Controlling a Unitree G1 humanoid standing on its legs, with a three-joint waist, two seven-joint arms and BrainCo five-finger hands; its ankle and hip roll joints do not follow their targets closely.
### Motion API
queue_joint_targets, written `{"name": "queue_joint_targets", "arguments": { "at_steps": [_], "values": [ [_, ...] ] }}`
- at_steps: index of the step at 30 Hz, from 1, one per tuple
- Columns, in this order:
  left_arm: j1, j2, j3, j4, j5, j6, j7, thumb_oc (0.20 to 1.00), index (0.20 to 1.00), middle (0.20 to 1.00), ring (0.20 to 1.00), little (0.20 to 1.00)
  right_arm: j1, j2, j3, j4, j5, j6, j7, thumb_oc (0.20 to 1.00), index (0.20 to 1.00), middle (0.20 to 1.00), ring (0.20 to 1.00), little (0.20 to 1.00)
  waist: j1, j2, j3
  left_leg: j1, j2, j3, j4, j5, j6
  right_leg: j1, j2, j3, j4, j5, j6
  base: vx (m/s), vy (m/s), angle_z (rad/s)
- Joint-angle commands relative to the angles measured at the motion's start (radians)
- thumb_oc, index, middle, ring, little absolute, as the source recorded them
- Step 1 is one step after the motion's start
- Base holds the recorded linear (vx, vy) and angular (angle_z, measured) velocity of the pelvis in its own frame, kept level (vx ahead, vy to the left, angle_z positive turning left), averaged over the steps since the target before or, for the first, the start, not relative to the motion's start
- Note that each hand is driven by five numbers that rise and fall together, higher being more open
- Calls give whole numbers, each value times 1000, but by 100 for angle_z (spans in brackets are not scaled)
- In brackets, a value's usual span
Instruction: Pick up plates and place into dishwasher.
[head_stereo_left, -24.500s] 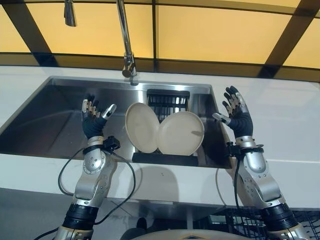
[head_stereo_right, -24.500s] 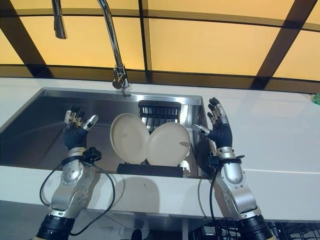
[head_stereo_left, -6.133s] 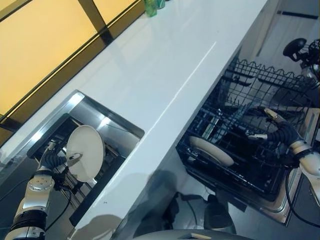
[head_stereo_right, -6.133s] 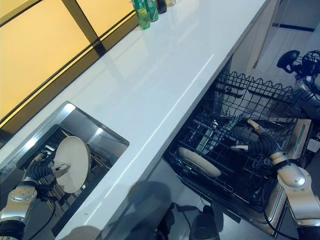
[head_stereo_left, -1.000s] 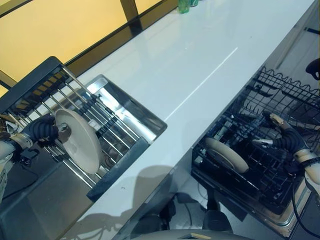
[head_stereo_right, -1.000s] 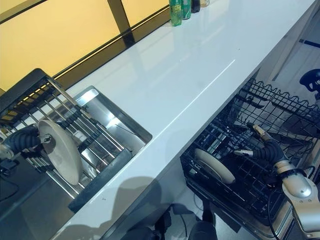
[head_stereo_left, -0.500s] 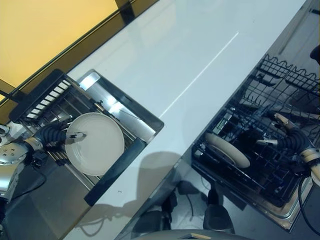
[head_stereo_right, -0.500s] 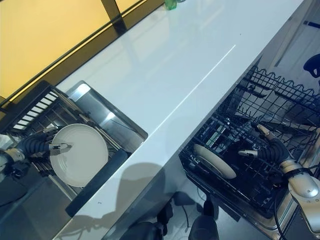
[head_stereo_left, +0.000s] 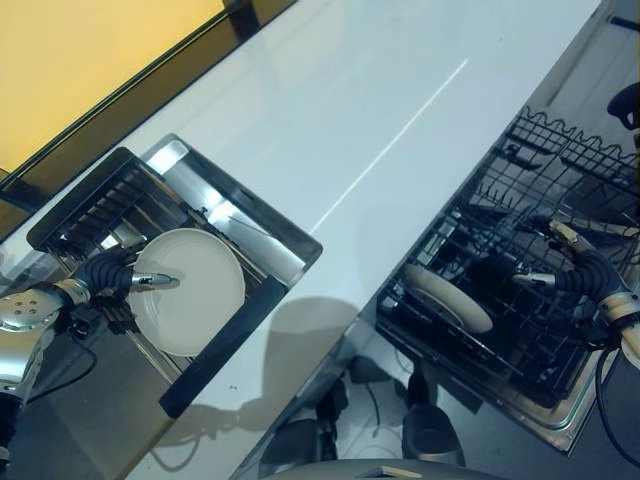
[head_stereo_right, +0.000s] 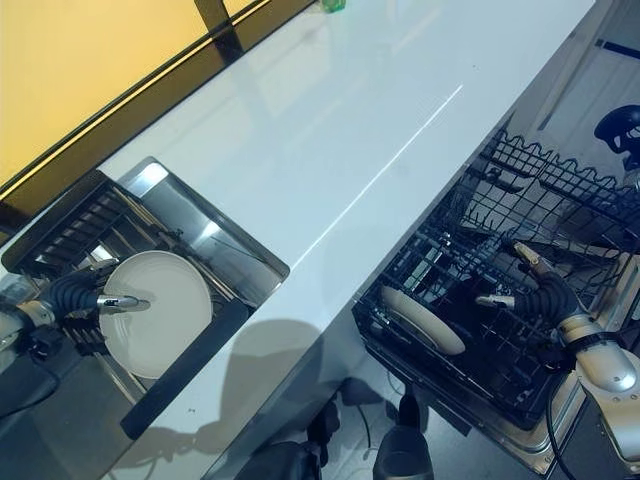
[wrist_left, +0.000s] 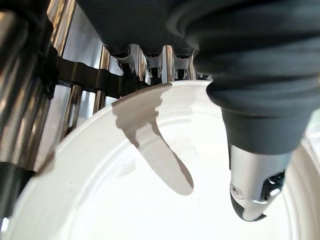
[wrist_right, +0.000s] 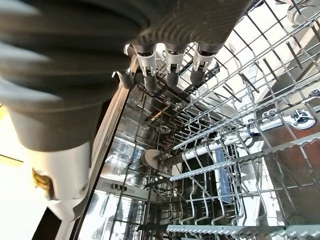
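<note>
The left hand's (head_stereo_left: 110, 278) fingers and thumb are open at a round, plain white plate (head_stereo_left: 190, 305) in the sink's black rack (head_stereo_left: 85, 215). The right hand (head_stereo_left: 575, 272) is held with fingers spread loose above the dishwasher basket (head_stereo_left: 520, 330), where a second white plate (head_stereo_left: 447, 298) is seen.

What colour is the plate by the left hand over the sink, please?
The plate is plain white or cream, clearest in the left eye view.

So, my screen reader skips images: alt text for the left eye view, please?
The left hand is open at a white plate in the sink's rack. Across the white counter, the right hand is open over the dishwasher rack, which holds another plate.
</note>
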Motion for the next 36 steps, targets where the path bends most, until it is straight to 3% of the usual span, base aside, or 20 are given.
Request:
{"name": "queue_joint_targets", "arguments": {
  "at_steps": [1,8,12,15,20,29,30,32,36],
  "values": [
    [118,-9,33,-242,85,-92,141,1000,1000,1000,1000,1000,42,-51,-81,-90,68,-36,-9,1000,1000,1000,1000,1000,14,-43,-67,-67,46,0,149,-67,-39,-20,-94,-8,142,-83,52,-18,-37,-1],
    [243,-43,382,-364,406,-121,438,1000,1000,1000,1000,1000,104,71,-161,-121,22,-39,30,1000,1000,1000,1000,1000,68,-57,-87,-83,42,-33,143,-65,-41,-5,-94,-47,132,-92,40,-30,-61,1],
    [279,-83,445,-393,490,-149,504,1000,1000,1000,1000,1000,108,98,-167,-125,9,-38,32,1000,1000,1000,1000,1000,80,-62,-94,-94,46,-43,145,-63,-49,-5,-92,-59,135,-100,35,-15,-31,8],
    [304,-104,470,-434,488,-170,484,1000,1000,1000,1000,1000,115,106,-174,-140,9,-31,28,1000,1000,1000,1000,1000,83,-63,-93,-100,47,-45,150,-64,-53,-9,-89,-59,139,-104,33,-7,-5,1],
    [317,-113,464,-489,542,-184,467,1000,1000,1000,1000,1000,115,113,-166,-154,7,-20,16,1000,1000,1000,1000,1000,86,-67,-88,-103,49,-48,157,-67,-55,-10,-88,-59,144,-105,36,-5,-31,6],
    [278,-104,408,-517,460,-221,367,1000,1000,1000,1000,1000,111,113,-150,-147,5,-27,11,1000,1000,1000,1000,1000,76,-70,-77,-106,55,-40,167,-69,-59,-12,-89,-52,146,-102,44,1,-4,0],
    [266,-104,386,-524,419,-253,327,1000,1000,1000,1000,1000,108,109,-146,-141,6,-33,13,1000,1000,1000,1000,1000,72,-69,-73,-109,55,-39,170,-68,-59,-15,-89,-49,147,-100,44,0,0,0],
    [212,-104,316,-536,327,-237,274,1000,1000,1000,1000,1000,87,91,-125,-128,9,-36,12,1000,1000,1000,1000,1000,62,-66,-62,-114,57,-37,178,-65,-61,-19,-88,-41,151,-97,45,0,0,0],
    [55,-96,133,-461,234,-218,300,1000,1000,1000,1000,1000,8,49,-46,-80,3,-35,-11,1000,1000,1000,1000,1000,35,-61,-37,-114,61,-27,182,-62,-61,-32,-88,-20,158,-94,49,19,69,-8]
  ]
}}
